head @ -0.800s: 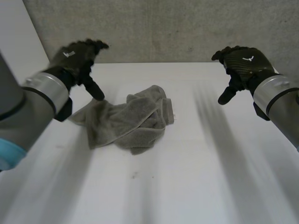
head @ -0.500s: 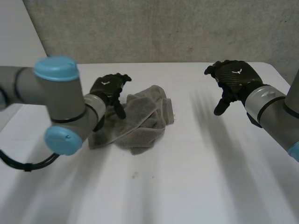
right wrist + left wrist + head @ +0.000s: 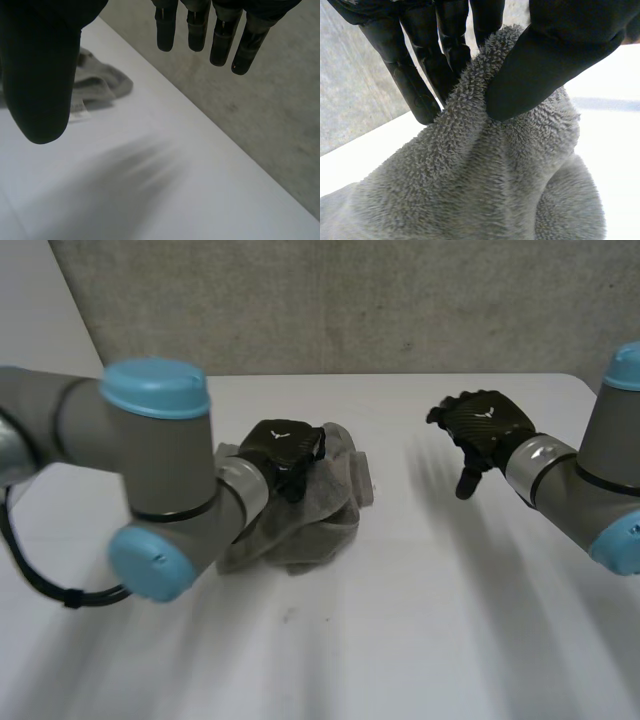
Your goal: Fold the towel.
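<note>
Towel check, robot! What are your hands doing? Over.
Left hand pinching a towel fold. Right hand open above the table, off the towel. Towel crumpled, not folded.

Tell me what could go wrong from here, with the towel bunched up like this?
1. The left robot hand pinches a raised fold on the crumpled towel, not a clear corner. Lifting may raise a bunch rather than spread the cloth.
2. The right robot hand hangs open over the bare table, apart from the towel. A one-handed lift would likely leave it crumpled.
</note>
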### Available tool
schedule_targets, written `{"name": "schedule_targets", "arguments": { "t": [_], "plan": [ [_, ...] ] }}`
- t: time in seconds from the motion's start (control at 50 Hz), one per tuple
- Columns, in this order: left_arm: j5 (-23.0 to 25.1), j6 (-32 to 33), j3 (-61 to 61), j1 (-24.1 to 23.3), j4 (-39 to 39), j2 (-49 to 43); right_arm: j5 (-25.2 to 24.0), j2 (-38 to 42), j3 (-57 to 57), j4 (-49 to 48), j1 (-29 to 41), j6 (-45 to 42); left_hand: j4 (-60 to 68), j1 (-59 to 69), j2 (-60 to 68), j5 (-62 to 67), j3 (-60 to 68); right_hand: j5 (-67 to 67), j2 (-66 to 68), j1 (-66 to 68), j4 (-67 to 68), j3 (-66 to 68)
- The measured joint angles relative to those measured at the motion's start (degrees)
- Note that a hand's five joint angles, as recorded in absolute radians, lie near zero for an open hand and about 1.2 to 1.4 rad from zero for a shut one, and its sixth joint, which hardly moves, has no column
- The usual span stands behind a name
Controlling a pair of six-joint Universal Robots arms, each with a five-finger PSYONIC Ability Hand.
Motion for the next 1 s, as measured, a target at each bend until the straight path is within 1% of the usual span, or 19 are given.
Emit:
{"name": "schedule_targets", "arguments": {
  "t": [0.12, 0.14, 0.22, 0.26, 0.34, 0.4, 0.44, 0.46, 0.5, 0.52, 0.62, 0.64, 0.66, 0.68, 0.76, 0.84, 0.86, 0.92, 1.0],
  "plan": [
    [-0.08, 0.15, -11.66, -1.03, -0.71, 13.74, -8.64, 4.78, -5.64, -0.25, 0.86, 2.7, 0.29, 0.21, 0.17, 0.28, 0.14, 0.0, 0.0, 0.0, 0.0, 0.0],
    [-0.08, 0.18, -14.99, -1.2, -0.57, 17.88, -12.25, 6.82, -7.27, -0.37, 1.73, 4.35, 0.29, 0.22, 0.19, 0.28, 0.21, 0.0, 0.0, 0.0, 0.0, 0.0],
    [-0.05, 0.21, -19.72, -1.31, -0.19, 24.07, -17.59, 10.04, -9.14, -0.66, 3.97, 6.6, 0.3, 0.23, 0.2, 0.28, 0.26, 0.0, 0.0, 0.0, 0.0, 0.0],
    [0.02, 0.21, -23.19, -1.31, 0.07, 28.87, -21.29, 13.15, -10.25, -1.53, 7.11, 7.91, 0.31, 0.23, 0.21, 0.28, 0.26, 0.0, 0.0, 0.0, 0.0, 0.0],
    [0.1, 0.23, -26.66, -1.31, 0.15, 33.69, -22.78, 16.59, -11.12, -3.59, 11.08, 8.65, 0.32, 0.24, 0.21, 0.28, 0.27, 0.0, 0.0, 0.0, 0.0, 0.0],
    [0.15, 0.25, -28.54, -1.17, 0.19, 36.34, -22.47, 18.78, -11.66, -5.43, 13.92, 8.83, 0.32, 0.24, 0.21, 0.28, 0.33, 4.3, 4.28, 3.87, 4.32, 4.83],
    [0.16, 0.3, -29.64, -0.89, 0.25, 37.78, -21.38, 19.86, -12.23, -6.75, 15.56, 8.83, 0.33, 0.24, 0.22, 0.28, 0.33, 22.56, 24.39, 21.95, 24.02, 24.89],
    [0.16, 0.42, -30.27, -0.45, 0.35, 38.57, -19.81, 20.16, -12.98, -7.8, 16.36, 8.82, 0.33, 0.24, 0.22, 0.28, 0.33, 34.52, 38.08, 34.32, 37.21, 38.07],
    [0.15, 0.66, -30.7, 0.21, 0.5, 38.97, -17.9, 19.96, -13.79, -8.68, 16.77, 8.8, 0.33, 0.24, 0.22, 0.28, 0.33, 47.33, 51.32, 42.5, 50.14, 51.46],
    [0.15, 1.04, -30.97, 1.1, 0.77, 39.17, -15.69, 19.39, -14.67, -9.54, 16.9, 8.76, 0.33, 0.28, 0.23, 0.28, 0.33, 49.83, 53.41, 42.7, 52.91, 53.95],
    [0.19, 2.91, -30.97, 4.31, 2.68, 38.64, -7.56, 15.17, -16.82, -11.61, 15.83, 8.41, 0.33, 0.54, 0.23, 0.28, 0.33, 50.96, 53.99, 42.7, 54.82, 55.45],
    [0.19, 2.91, -30.97, 4.31, 2.68, 38.64, -7.56, 15.17, -16.82, -11.61, 15.83, 8.41, 0.33, 0.54, 0.23, 0.28, 0.33, 50.96, 53.99, 42.7, 54.82, 55.45],
    [0.23, 4.36, -30.44, 5.85, 4.84, 37.55, -3.99, 11.96, -16.93, -12.23, 14.73, 8.1, 0.27, 0.53, 0.18, 0.27, 0.28, 50.98, 53.99, 42.7, 54.85, 55.45],
    [0.24, 4.93, -30.15, 6.27, 5.83, 37.02, -2.04, 9.68, -16.5, -12.53, 13.97, 7.86, -0.6, 0.53, -0.57, 0.13, -0.39, 50.99, 53.99, 42.7, 54.85, 55.45],
    [0.32, 7.78, -28.25, 7.56, 11.3, 34.02, 2.12, 1.43, -13.08, -13.15, 11.51, 6.74, -5.56, -2.09, -5.58, -4.51, -5.38, 51.02, 53.99, 42.7, 54.85, 55.45],
    [0.36, 9.68, -26.21, 7.75, 16.02, 29.85, 2.79, -5.91, -7.34, -11.69, 10.12, 4.04, -6.9, -3.67, -6.81, -5.78, -6.64, 51.18, 53.99, 42.7, 54.86, 55.45],
    [0.36, 10.04, -25.62, 7.66, 17.1, 28.23, 2.28, -9.36, -3.36, -9.55, 9.8, 1.68, -6.92, -3.68, -6.9, -5.87, -6.71, 51.55, 53.99, 42.7, 54.86, 55.46],
    [0.37, 10.33, -24.89, 7.43, 18.24, 25.71, 1.49, -12.34, 1.0, -6.21, 9.72, -1.49, -7.07, -3.86, -7.05, -6.0, -6.86, 51.7, 53.99, 42.7, 54.86, 55.47],
    [0.36, 10.4, -24.53, 6.99, 18.8, 20.99, 0.56, -14.46, 8.56, 2.09, 10.02, -8.39, -7.78, -4.65, -7.76, -6.74, -7.57, 51.77, 53.99, 42.7, 54.86, 55.47]
  ]
}}
